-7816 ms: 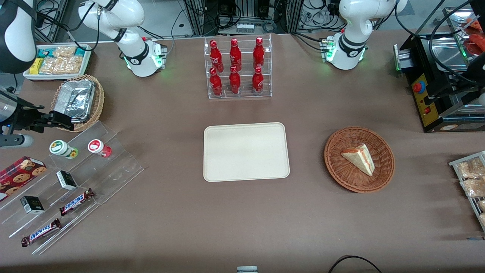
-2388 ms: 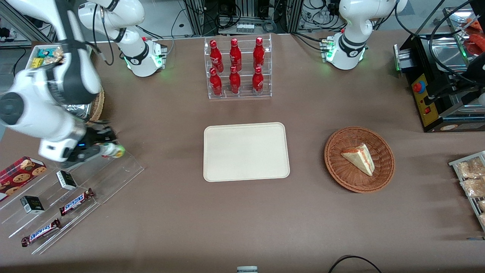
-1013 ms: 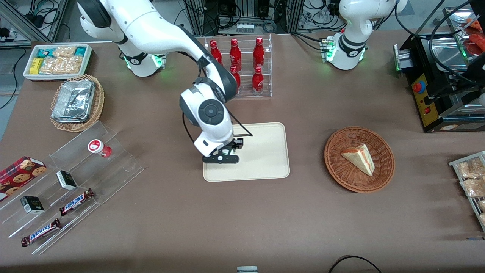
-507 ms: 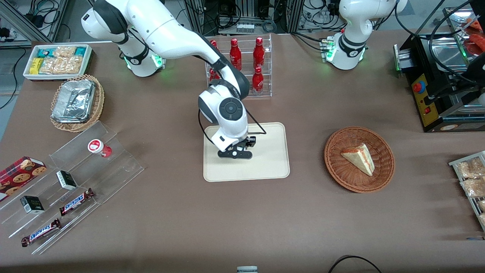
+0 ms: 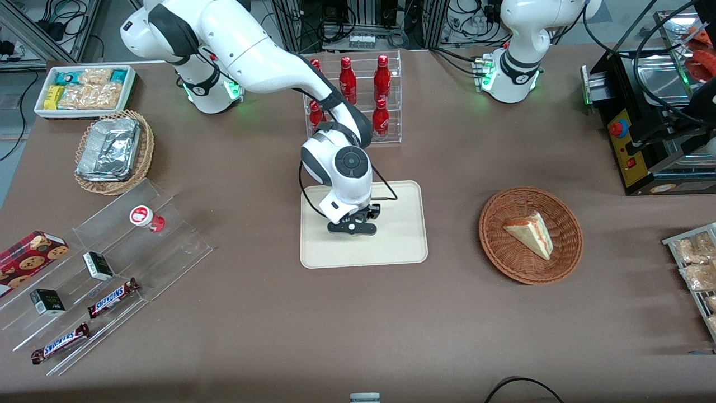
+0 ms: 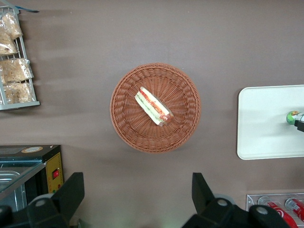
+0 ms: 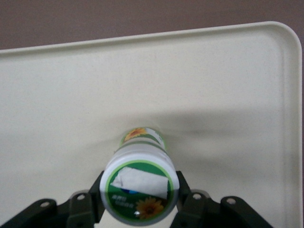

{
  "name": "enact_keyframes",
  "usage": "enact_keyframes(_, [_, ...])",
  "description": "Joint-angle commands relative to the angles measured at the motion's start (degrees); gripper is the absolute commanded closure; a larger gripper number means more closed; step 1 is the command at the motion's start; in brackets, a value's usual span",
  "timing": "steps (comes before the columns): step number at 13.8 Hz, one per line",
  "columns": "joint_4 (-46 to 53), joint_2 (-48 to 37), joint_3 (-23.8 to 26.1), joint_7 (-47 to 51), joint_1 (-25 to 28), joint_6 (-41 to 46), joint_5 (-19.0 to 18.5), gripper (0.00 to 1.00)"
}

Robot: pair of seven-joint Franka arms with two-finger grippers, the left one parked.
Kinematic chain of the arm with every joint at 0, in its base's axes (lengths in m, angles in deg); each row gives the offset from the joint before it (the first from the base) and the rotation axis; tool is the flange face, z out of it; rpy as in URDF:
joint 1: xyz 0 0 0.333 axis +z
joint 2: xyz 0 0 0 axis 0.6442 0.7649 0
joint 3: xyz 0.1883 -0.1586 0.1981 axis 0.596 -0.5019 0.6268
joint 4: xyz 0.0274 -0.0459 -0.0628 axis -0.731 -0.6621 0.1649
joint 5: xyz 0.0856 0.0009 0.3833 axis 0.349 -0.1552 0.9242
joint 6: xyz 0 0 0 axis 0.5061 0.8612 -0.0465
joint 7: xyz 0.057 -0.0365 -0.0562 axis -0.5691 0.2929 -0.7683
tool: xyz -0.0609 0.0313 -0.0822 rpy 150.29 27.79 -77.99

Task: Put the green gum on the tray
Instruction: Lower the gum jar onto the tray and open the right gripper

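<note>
My right gripper (image 5: 354, 228) hangs over the middle of the cream-beige tray (image 5: 397, 246), shut on the green gum. In the right wrist view the green gum (image 7: 139, 185) shows its white lid with a green sunflower label, held between the two black fingers (image 7: 88, 197), its base pointing down at the tray (image 7: 228, 85). From the front the bottle is hidden under the gripper. In the left wrist view a bit of the green gum (image 6: 294, 117) shows over the tray (image 6: 261, 123).
A red-based gum bottle (image 5: 145, 218) stands on the clear acrylic stand (image 5: 168, 246) with snack bars toward the working arm's end. A rack of red bottles (image 5: 363, 101) stands farther from the camera than the tray. A wicker basket with a sandwich (image 5: 530, 235) lies toward the parked arm's end.
The gripper took the green gum off the acrylic stand and carried it over the tray. In the last half second it moved slightly further toward the tray's middle.
</note>
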Motion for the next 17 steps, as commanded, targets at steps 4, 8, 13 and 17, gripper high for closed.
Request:
enact_keyframes(4, [1.7, 1.7, -0.4, 1.2, 0.5, -0.7, -4.1, 0.0])
enact_keyframes(8, [1.8, 0.9, -0.4, 0.4, 0.4, -0.3, -4.1, 0.0])
enact_keyframes(13, [1.3, -2.6, -0.4, -1.7, -0.3, 3.1, -4.1, 0.0])
enact_keyframes(17, [1.3, -7.0, -0.4, -4.0, -0.8, 7.9, -4.1, 0.0])
